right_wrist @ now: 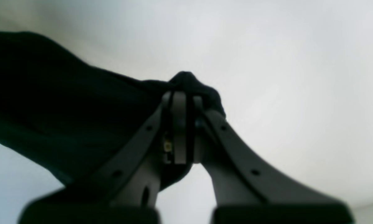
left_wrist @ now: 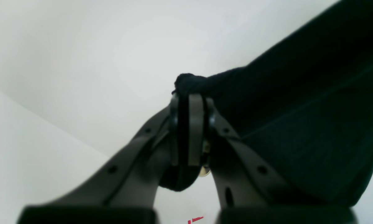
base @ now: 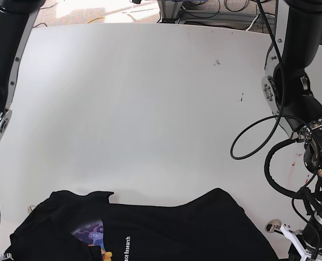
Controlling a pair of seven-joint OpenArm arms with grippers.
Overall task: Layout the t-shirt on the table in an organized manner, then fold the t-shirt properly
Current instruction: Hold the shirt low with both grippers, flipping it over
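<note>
- Two grippers, both clamped on black cloth.
- Left gripper (left_wrist: 189,99): jaws pressed together on a bunched bit of the t-shirt (left_wrist: 314,124), cloth spreading away to the right in the left wrist view.
- Right gripper (right_wrist: 183,96): jaws likewise squeezed onto a bunched bit of the t-shirt (right_wrist: 49,102), cloth trailing off to the left in the right wrist view.
- From the base view: t-shirt (base: 166,234) stretched sideways along the near edge of the table (base: 150,109), lower part cut off by the frame.
- White lettering (base: 125,247) and a purplish patch (base: 90,234) showing on the cloth's left half.
- Dark specks (base: 217,62) on the tabletop farther back.
- Small round hole (base: 272,226) just right of the shirt.
</note>
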